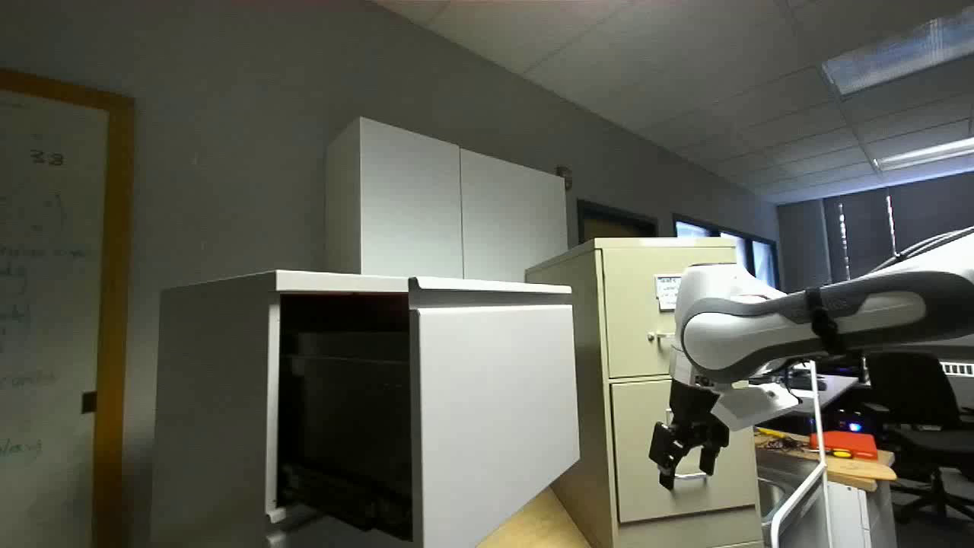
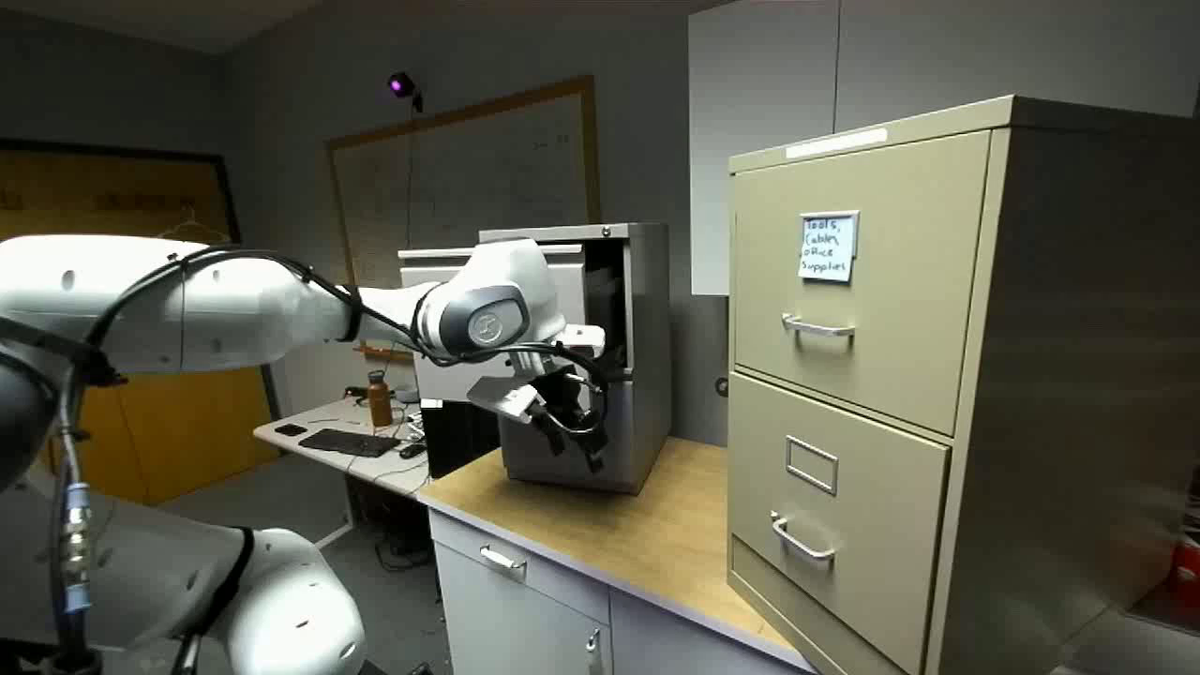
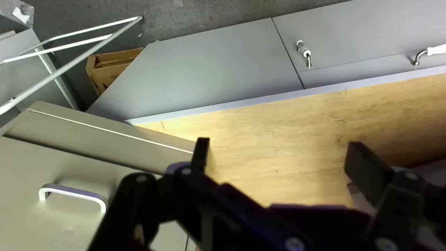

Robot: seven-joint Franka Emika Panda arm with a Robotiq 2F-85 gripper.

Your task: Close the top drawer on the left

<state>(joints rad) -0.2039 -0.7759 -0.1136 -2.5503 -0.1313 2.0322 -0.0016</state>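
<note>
Whiteboard [image 1: 49,304], edged in wood, runs down the left side of the frame as I take in the room in an exterior view. Then, left of centre, stands a grey metal cabinet [image 1: 217,411], and from it toward the middle of the frame juts the top drawer [image 1: 491,430], standing well open, dark inside. I'd reckon it heavy: deep, metal, stiff all over, nothing fragile about it. It should roll once started, perhaps with some drag at first. No grip is called for, to my mind; the place to bear is the middle of the broad, plain front panel [image 1: 498,399], square on, since a shove near one edge might make the drawer bind. That face looks smooth, so a slanting touch could skate across it. Too hard a push might also shift the cabinet on the wooden counter [image 1: 536,525], which shows at the bottom centre. Right of that rises a beige filing cabinet [image 1: 635,434], and in front of it, in the lower right of the frame, the end effector [image 1: 687,477] hangs tips down, well apart from the open drawer. Its fingers [image 3: 366,172] stand spread with nothing held between them.
</note>
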